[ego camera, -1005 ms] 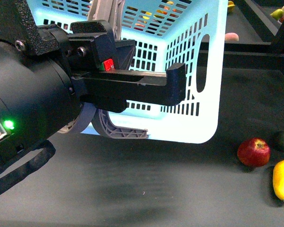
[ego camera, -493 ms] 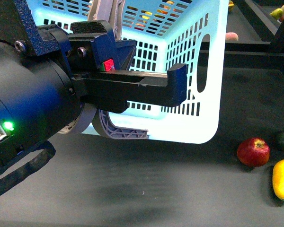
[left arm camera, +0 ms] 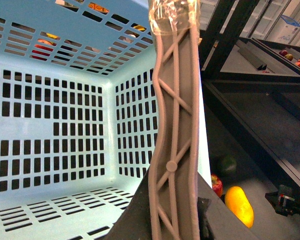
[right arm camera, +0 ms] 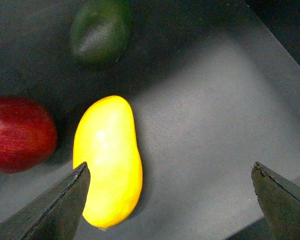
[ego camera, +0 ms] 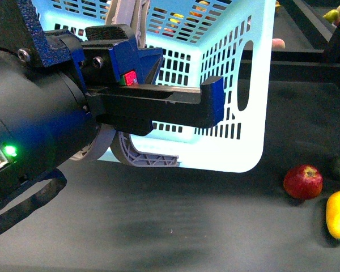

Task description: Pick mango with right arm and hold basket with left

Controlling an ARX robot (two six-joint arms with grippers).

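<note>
A light blue slotted basket (ego camera: pixel 232 85) is held above the dark table, and my bulky black left gripper (ego camera: pixel 158 107) is shut on its near wall. In the left wrist view a grey lattice finger (left arm camera: pixel 172 150) lies along the basket's (left arm camera: pixel 55 125) edge. The yellow mango (ego camera: pixel 339 215) lies at the right edge of the table, beside a red apple (ego camera: pixel 303 181). My right gripper (right arm camera: pixel 170 172) hangs open above the mango (right arm camera: pixel 108 160). One black fingertip (right arm camera: pixel 75 195) is right at the fruit's side and the other stands far off. The left wrist view also catches the mango (left arm camera: pixel 239 205).
A dark green fruit (right arm camera: pixel 100 32) sits just beyond the mango, and the apple (right arm camera: pixel 20 132) lies beside it. Black shelf rails (ego camera: pixel 306 56) run behind the basket, with more fruit (ego camera: pixel 334 14) on the shelf at the back right.
The basket has edged slightly to the right in my left gripper. The apple and mango lie where they were.
</note>
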